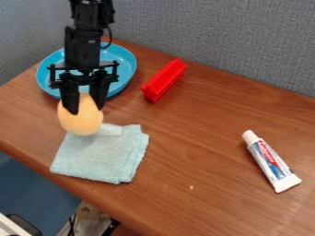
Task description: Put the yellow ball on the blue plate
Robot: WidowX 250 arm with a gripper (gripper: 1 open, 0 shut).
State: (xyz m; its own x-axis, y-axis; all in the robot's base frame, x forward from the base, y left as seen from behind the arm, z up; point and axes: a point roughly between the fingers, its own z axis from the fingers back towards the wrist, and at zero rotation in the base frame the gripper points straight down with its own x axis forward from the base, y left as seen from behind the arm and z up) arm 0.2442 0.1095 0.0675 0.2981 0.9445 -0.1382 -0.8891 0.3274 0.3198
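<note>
Black arm (87,37), slim black claw (83,100)

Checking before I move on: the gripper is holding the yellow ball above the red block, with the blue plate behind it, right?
Not quite. The camera view shows the gripper holding the yellow ball above the pale teal cloth, not the red block. The blue plate is behind it.

Black arm descends from top, wrist steeply downward; claw (81,103) fingers clamped on yellow ball (83,117).

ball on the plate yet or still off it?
Off. The yellow ball sits in the shut pincer over the cloth, short of the blue plate.
</note>
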